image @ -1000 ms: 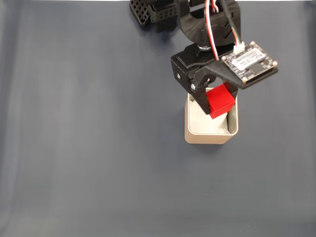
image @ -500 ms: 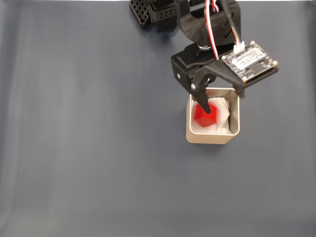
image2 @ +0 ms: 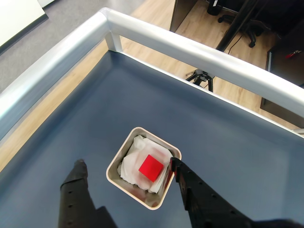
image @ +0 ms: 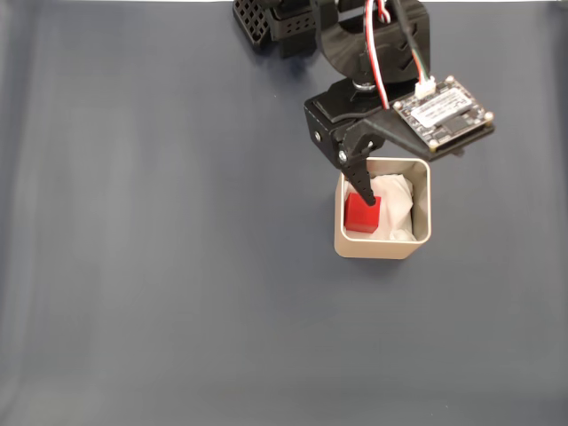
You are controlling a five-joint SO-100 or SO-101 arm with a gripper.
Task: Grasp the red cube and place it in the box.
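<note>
The red cube [image: 362, 213] lies inside the beige box [image: 382, 251] on its white paper lining, at the left side in the fixed view. My gripper [image: 395, 182] hangs just above the box, open, with one black finger [image: 362, 185] pointing down over the cube and the other hidden under the camera board. In the wrist view the red cube [image2: 151, 167] rests flat in the box [image2: 114, 175], and my gripper [image2: 127, 166] straddles the box with its fingers [image2: 78, 173] apart, holding nothing.
The arm's black base [image: 275, 22] stands at the top edge of the dark blue table [image: 160, 248]. A camera board [image: 442, 111] juts out to the right. A silver rail [image2: 190, 47] borders the table in the wrist view.
The cube left my gripper and dropped into the box, settling on the paper. The fingers opened while the arm stayed over the box.
</note>
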